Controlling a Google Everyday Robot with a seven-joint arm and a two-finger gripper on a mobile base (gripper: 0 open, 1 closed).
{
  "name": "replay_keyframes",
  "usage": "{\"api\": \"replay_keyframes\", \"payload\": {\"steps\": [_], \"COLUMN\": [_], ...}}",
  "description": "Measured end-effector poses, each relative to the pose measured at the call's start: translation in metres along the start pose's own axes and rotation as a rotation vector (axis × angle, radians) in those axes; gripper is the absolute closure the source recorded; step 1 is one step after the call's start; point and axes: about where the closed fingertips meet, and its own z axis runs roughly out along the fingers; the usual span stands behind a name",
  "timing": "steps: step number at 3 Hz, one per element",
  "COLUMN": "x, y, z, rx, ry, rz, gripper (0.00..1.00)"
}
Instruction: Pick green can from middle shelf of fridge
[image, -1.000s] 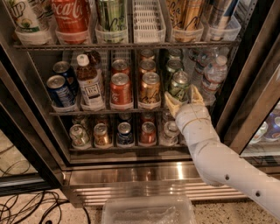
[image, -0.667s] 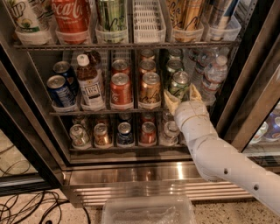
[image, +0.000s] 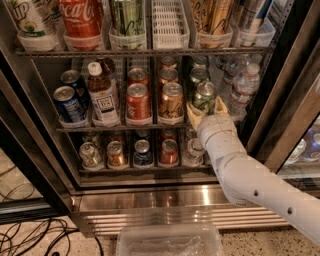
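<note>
The fridge (image: 280, 115) stands open in front of me. The green can (image: 205, 96), pale green with a silver top, stands at the front of its clear tray on the middle shelf (image: 150, 127), right of the copper-orange can (image: 172, 102). My gripper (image: 206, 107) is at the shelf's front rail, set around the lower part of the green can, with the white arm (image: 250, 180) coming in from the lower right. The can's base is hidden behind the gripper.
Water bottles (image: 244, 90) stand just right of the green can. A red can (image: 138, 102), a tea bottle (image: 102, 100) and blue cans (image: 67, 102) stand to the left. Several cans fill the lower shelf (image: 130, 170). A clear plastic bin (image: 170, 241) lies on the floor below.
My gripper has edged slightly inward around the green can. The can and the other drinks have not moved.
</note>
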Motion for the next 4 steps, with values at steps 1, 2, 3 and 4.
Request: {"api": "replay_keyframes", "payload": {"steps": [1,2,3,4], "x": [0.001,0.001,-0.002,-0.02], "y": [0.003,0.003,0.002,-0.006], "z": [0.002,0.002,0.002,-0.004], "rx": [-0.018,-0.018,-0.023,-0.042], "ry": [0.009,0.009,0.013,0.015], "rz": [0.013,0.013,0.03,0.081], "gripper": [0.82,1.0,1.0,1.0]}}
